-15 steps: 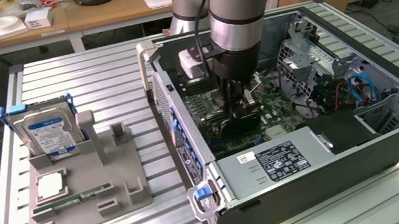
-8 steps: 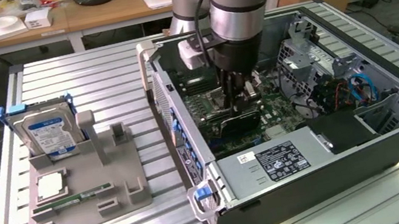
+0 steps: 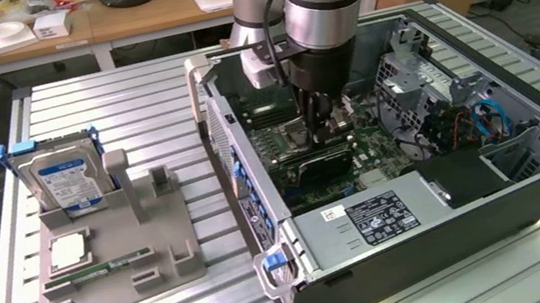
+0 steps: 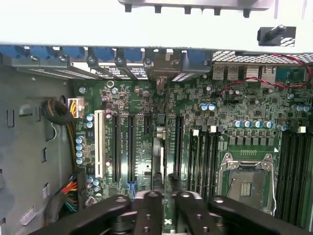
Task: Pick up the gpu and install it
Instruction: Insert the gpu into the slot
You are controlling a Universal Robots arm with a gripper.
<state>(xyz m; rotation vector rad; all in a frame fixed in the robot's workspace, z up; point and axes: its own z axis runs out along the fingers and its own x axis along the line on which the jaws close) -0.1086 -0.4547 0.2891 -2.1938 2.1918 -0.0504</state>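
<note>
Exterior view: arm reaches down into the open computer case (image 3: 433,256) on the counter (image 3: 106,105). The hand (image 3: 324,129) is low over the motherboard (image 3: 279,137). The gpu (image 3: 322,165) sits just under the hand, at its 6 o'clock, apparently standing at a slot. Cannot tell if the hand is clamped on it or free.

Risk: if the card is off-line with the slot, pressing could jam it or bend the bracket; a loose hold would let it tip.

The power supply (image 3: 371,221) crowds the gpu at 5 o'clock, blue cables (image 3: 487,121) at 3. At 9 o'clock of the case is a grey holder (image 3: 155,255) with hard drive (image 3: 62,180), cpu chip (image 3: 67,250) and memory stick (image 3: 101,269).

Wrist view: hand (image 4: 167,196) over the slots, thin card edge (image 4: 157,159) probably the gpu. CPU socket (image 4: 244,178) and wire bundle (image 4: 71,188) flank it.
</note>
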